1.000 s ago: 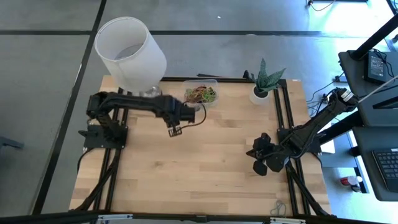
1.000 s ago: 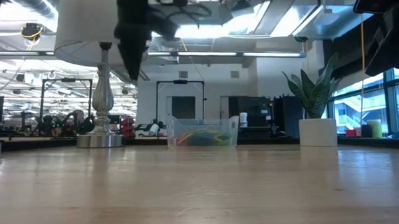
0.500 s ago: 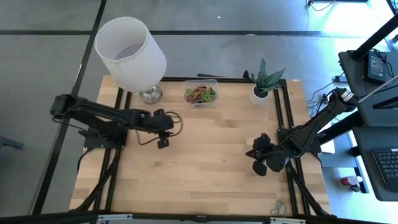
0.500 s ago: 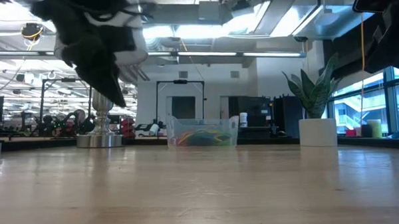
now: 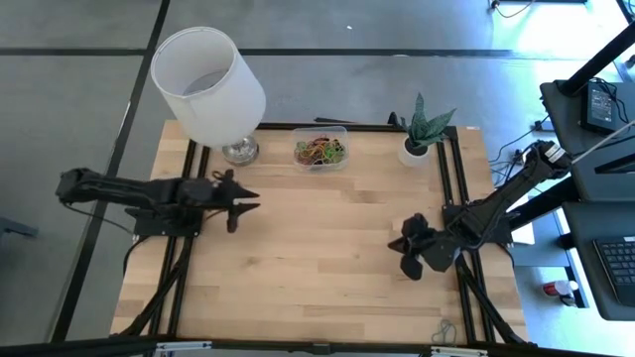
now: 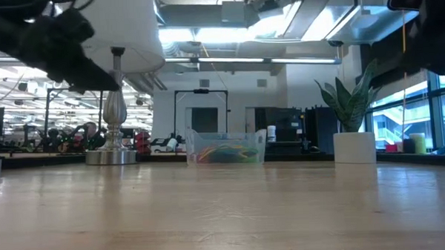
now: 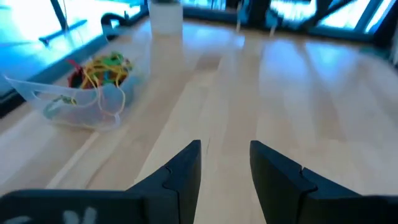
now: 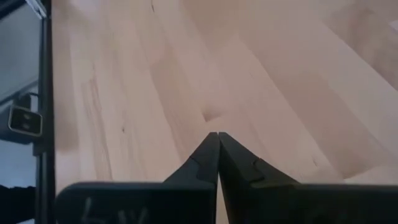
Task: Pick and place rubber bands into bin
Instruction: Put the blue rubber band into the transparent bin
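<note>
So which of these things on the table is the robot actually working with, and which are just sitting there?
Part of the job:
- rubber bands
- bin holding them
- left gripper, open and empty

Just there:
- lamp
- potted plant
- right gripper, shut, waiting

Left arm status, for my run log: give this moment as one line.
left tool: open, empty, apart from bin | rubber bands: in bin | right tool: shut, empty, table's right side

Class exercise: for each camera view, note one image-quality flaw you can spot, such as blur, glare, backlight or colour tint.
Low view: bright ceiling lights leave the left end effector a smeared silhouette. Left wrist view: bluish tint, bin soft. High view: glare washes out the floor at top right. Right wrist view: table sharp.
</note>
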Action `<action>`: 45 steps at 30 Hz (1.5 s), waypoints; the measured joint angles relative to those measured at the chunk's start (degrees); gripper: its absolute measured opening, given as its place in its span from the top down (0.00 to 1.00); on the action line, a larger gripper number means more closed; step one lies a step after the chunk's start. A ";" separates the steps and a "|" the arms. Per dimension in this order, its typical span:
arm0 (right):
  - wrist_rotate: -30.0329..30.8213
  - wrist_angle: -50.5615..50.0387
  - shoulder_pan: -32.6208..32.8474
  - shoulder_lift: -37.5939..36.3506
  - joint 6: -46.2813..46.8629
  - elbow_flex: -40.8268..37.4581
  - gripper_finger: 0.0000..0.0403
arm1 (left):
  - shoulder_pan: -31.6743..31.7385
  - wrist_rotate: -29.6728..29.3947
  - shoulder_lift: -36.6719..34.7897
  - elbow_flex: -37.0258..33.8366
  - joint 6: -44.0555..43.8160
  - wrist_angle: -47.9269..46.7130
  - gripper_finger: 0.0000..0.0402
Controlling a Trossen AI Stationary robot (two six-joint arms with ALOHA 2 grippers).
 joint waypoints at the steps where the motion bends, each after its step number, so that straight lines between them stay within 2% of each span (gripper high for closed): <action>1: 0.00 0.47 -0.34 0.00 0.00 0.00 0.97 | 0.00 0.01 -2.91 -0.90 -0.05 -0.14 0.67; 6: 0.00 1.50 -1.76 0.00 0.00 0.00 0.97 | 0.00 0.88 -15.72 -4.84 0.78 -0.10 0.67; 11: -0.02 1.66 -2.56 0.00 0.00 -0.01 0.97 | 0.00 6.24 -26.86 -7.89 3.74 0.06 0.67; 15: -0.07 1.72 -2.58 0.00 -0.22 -0.02 0.97 | 0.07 7.11 -26.73 -9.10 3.67 0.43 0.67; 20: -0.11 1.73 -2.58 0.05 -0.20 -0.02 0.97 | 0.11 10.71 -27.08 -12.30 8.19 9.32 0.67; 39: -0.63 1.64 -2.58 0.39 -1.96 -0.02 0.97 | 0.11 10.84 -26.49 -12.27 11.26 8.29 0.67; 41: -2.79 0.70 -2.58 0.39 -2.48 0.40 0.98 | 0.11 10.84 -26.49 -12.27 11.22 8.27 0.67; 45: -11.48 -3.05 -2.44 1.54 -6.07 3.06 0.99 | 0.11 10.85 -26.49 -12.27 10.95 8.27 0.67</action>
